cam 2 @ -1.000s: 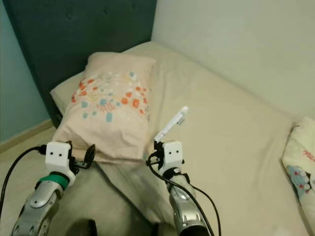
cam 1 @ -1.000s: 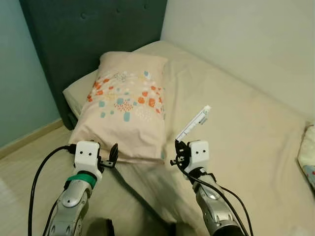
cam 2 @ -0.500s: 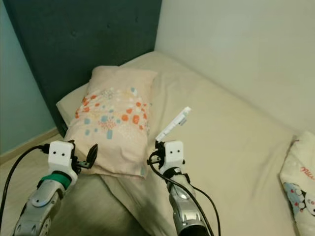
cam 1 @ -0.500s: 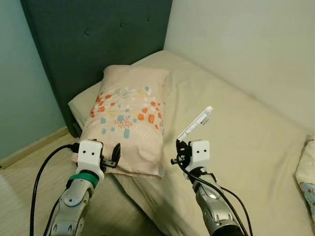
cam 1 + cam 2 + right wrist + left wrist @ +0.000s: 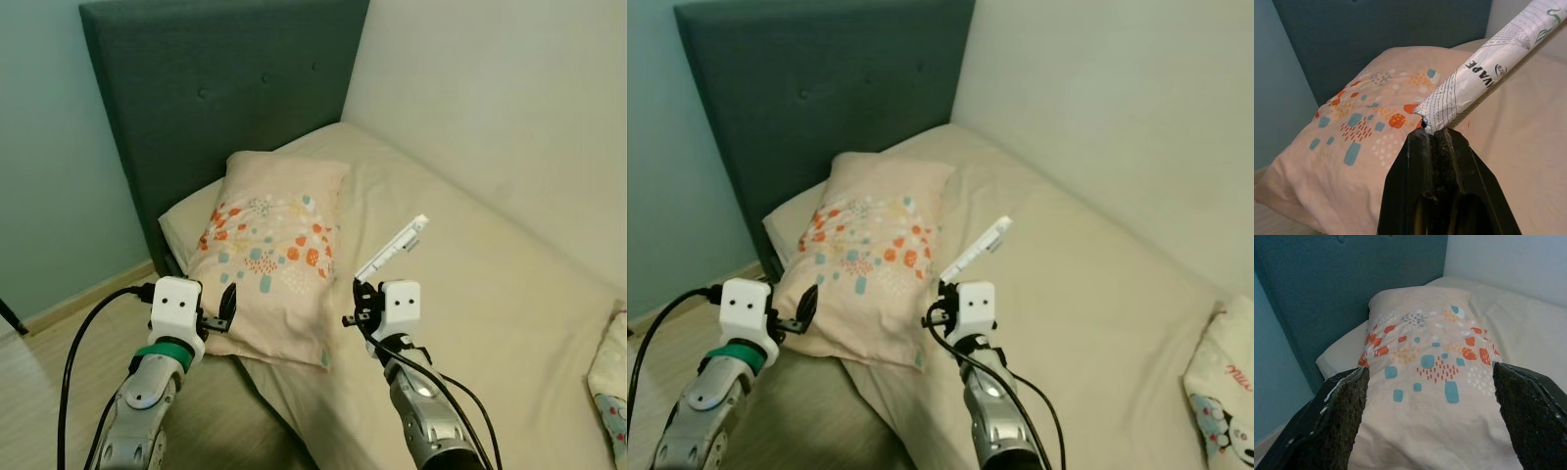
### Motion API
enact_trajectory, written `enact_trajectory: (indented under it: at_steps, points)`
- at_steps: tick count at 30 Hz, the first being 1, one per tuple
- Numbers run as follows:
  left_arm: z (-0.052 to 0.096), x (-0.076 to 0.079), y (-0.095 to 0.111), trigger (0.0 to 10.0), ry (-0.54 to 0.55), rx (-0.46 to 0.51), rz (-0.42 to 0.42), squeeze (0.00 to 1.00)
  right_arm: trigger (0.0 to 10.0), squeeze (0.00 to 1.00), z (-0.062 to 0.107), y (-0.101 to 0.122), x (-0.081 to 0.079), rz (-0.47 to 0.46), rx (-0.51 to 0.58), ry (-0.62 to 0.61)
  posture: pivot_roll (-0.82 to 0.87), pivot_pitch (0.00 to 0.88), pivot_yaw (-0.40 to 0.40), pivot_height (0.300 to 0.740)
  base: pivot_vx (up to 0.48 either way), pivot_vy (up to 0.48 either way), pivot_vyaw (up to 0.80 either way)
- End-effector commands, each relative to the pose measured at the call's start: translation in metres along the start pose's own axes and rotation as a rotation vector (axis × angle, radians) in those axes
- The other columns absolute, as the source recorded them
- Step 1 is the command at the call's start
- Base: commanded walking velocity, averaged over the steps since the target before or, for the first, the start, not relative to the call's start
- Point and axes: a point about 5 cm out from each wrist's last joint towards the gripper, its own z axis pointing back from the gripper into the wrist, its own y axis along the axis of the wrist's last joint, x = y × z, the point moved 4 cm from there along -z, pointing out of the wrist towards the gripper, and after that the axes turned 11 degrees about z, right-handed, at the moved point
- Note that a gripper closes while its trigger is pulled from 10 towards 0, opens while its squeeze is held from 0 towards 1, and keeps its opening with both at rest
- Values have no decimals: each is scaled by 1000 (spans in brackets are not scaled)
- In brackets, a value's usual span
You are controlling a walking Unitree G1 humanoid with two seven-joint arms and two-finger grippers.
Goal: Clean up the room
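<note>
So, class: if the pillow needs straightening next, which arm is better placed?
Left. The left gripper has open, empty jaws facing the pillow, close to its near edge. The right gripper is shut on a white wrapped stick.

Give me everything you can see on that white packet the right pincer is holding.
The white packet is a long, slim, rounded wrapper, paper or plastic by its look, printed with dark lettering, fine grid lines and a green mark near its far end. The right pincer is shut on its crumpled lower end. It sticks up and away from the robot at a slant, over the beige bed sheet, beside the patterned pillow. Nothing else touches it.
</note>
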Motion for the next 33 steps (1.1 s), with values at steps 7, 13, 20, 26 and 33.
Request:
enact_trajectory:
  at_steps: [7, 13, 20, 26, 33]
  points:
    - [1, 0, -10, 10000, 8, -40, -4, 0, 10000, 0, 4, -6, 3, -20, -24, -16, 144, 0, -66, 740, 0, 0, 0]
    - [1, -7, -17, 10000, 38, -74, -31, 0, 10000, 0, 2, -9, 3, -17, -45, -31, 145, 0, -63, 740, 0, 0, 0]
    - [0, -17, -19, 10000, 82, -90, -29, 0, 10000, 0, 0, -12, 6, 10, -74, -61, 143, 0, -60, 740, 0, 0, 0]
    - [-3, -17, -15, 10000, 73, -76, -24, 0, 10000, 0, -1, -13, 4, 79, -86, -59, 139, 0, -47, 740, 0, 0, 0]
    - [-4, -15, -15, 10000, 64, -78, -28, 0, 10000, 0, 0, -16, 4, 73, -93, -65, 137, 0, -41, 740, 0, 0, 0]
